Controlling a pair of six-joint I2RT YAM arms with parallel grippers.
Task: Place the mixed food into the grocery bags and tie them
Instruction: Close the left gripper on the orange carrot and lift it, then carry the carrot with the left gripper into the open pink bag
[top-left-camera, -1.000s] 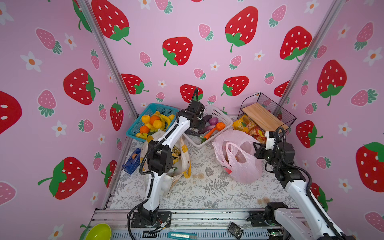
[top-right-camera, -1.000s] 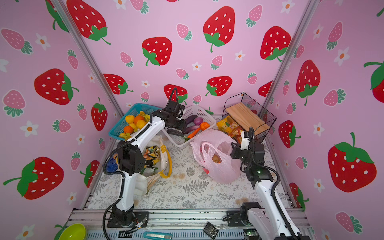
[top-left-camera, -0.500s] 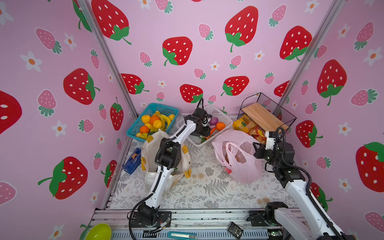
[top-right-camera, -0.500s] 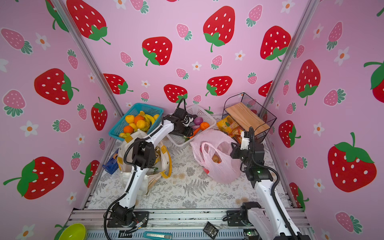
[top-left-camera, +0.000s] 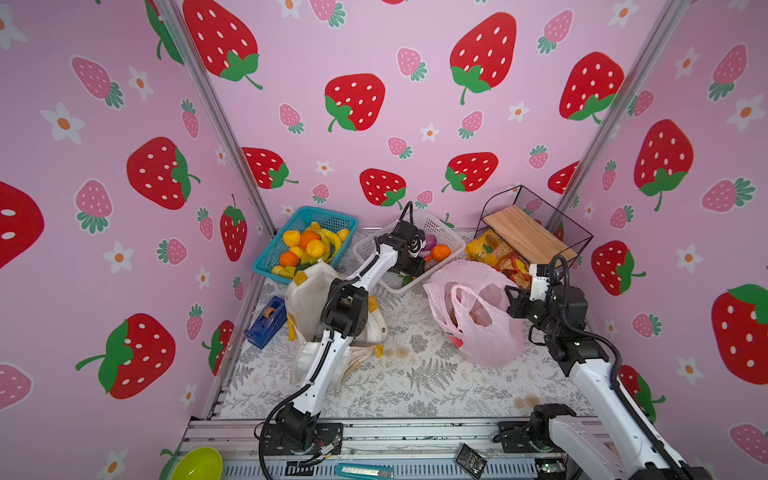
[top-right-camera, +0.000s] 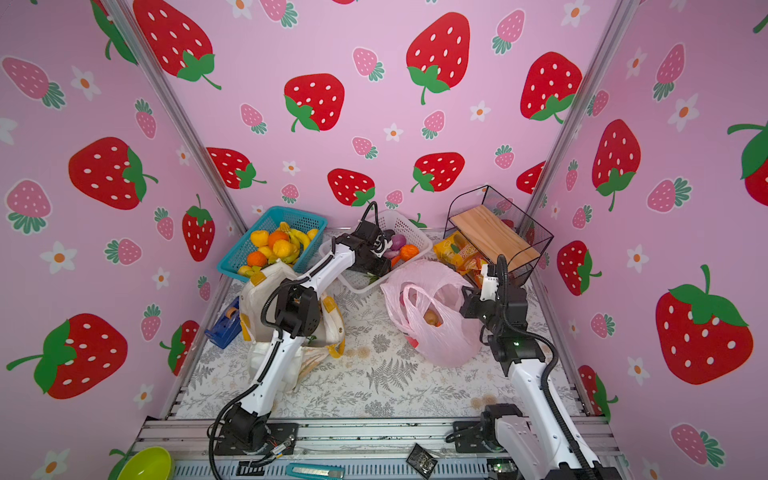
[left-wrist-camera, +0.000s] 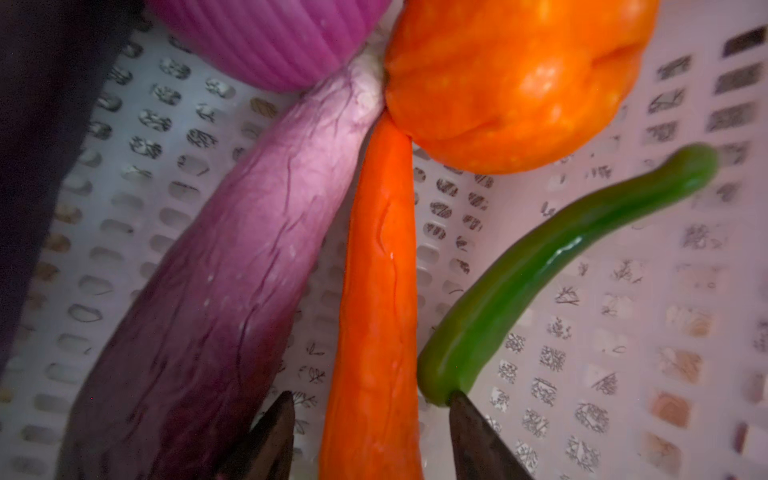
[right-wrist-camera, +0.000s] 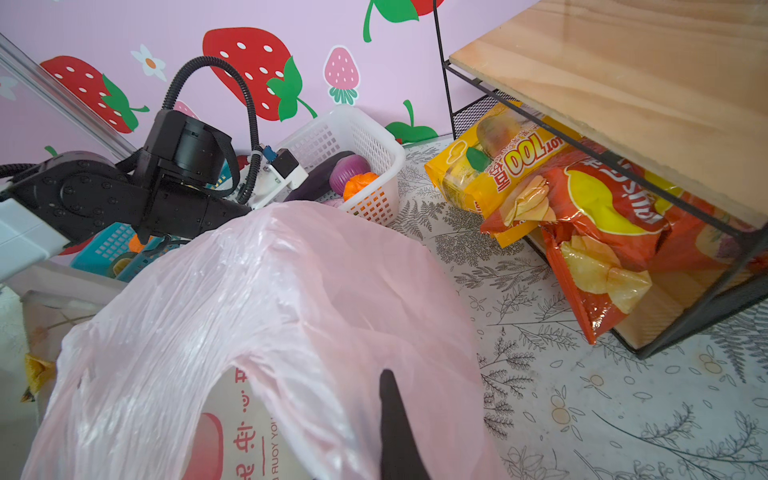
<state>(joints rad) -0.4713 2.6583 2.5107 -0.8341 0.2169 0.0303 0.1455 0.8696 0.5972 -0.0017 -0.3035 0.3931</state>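
The left gripper (left-wrist-camera: 372, 444) had dropped in the last second from above the 11 o'clock corner of the basket (top-left-camera: 451, 237) to its floor. Its jaws stood apart with nothing held. One fingertip sat in the gap between the purple vegetable (left-wrist-camera: 216, 291) and the carrot (left-wrist-camera: 378, 291). The other touched the stalk end of the chilli (left-wrist-camera: 540, 266), just clear of the carrot. That suggested the reach was over and the carrot was the chosen item, with only the squeeze left.

At 9 o'clock on the table the tote (top-left-camera: 307, 299) stood open under the left arm, as before. The basket with the carrot lay at 12 o'clock.

At 3 o'clock the bag (top-left-camera: 482, 332) had not shifted. Its mouth gaped towards 10 o'clock, and a potato (top-right-camera: 432, 318) showed through the film. The right gripper (top-left-camera: 513, 300) had not moved either. It was clamped shut, apparently on the bag's rim at its 3 o'clock side, holding the mouth up.

Packing seemed only partly done and neither bag was tied. The chilli beside the jaw could be pinched along with the carrot.
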